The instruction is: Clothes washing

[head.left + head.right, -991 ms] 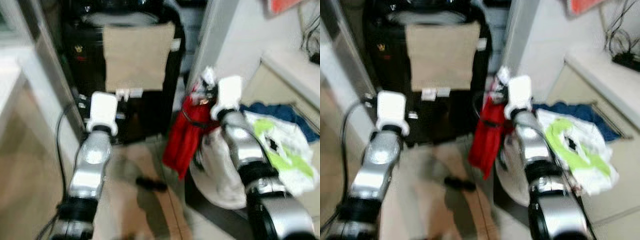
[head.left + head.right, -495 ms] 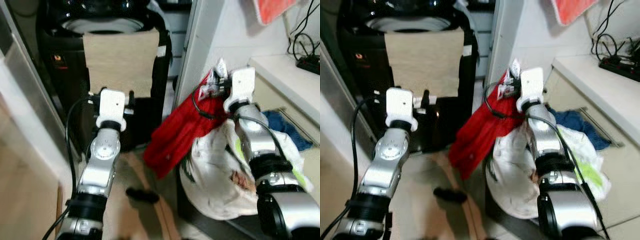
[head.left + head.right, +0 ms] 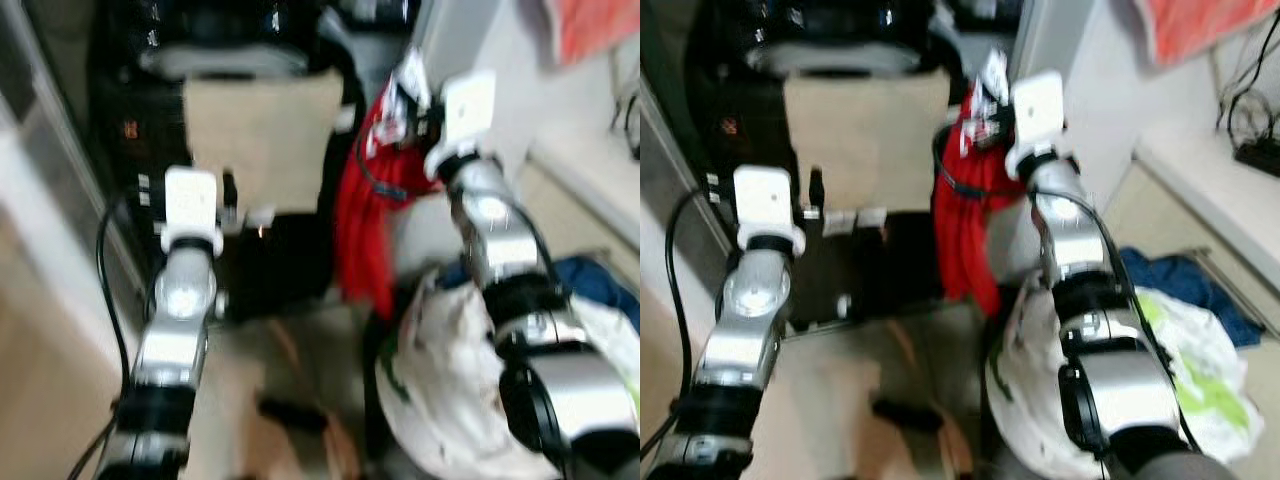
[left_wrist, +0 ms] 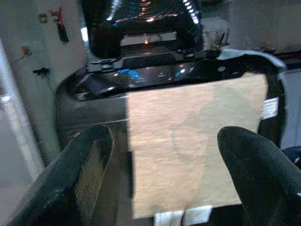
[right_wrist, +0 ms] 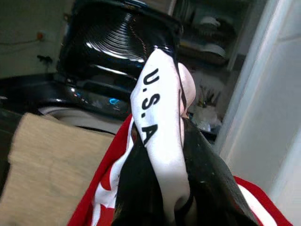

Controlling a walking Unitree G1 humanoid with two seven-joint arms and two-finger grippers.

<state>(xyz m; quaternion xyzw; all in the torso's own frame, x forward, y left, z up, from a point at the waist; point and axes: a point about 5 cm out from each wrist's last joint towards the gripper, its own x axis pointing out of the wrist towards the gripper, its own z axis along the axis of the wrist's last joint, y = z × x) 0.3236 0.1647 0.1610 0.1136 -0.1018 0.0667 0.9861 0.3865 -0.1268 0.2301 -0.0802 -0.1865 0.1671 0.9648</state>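
While clamped, right jaws [image 5: 160, 188] pinch red garment [image 3: 965, 220].

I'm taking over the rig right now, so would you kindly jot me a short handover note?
Right gripper: shut on the red garment, held raised beside the black washing machine; the cloth hangs free below.
Left gripper: open, holding nothing, in front of the beige cloth draped over the washer's front.
Washer lid is up.
More clothes lie in the white bag and on top at its right side.
Done: one garment picked up.
Left: drop it into the drum, then fetch the rest.
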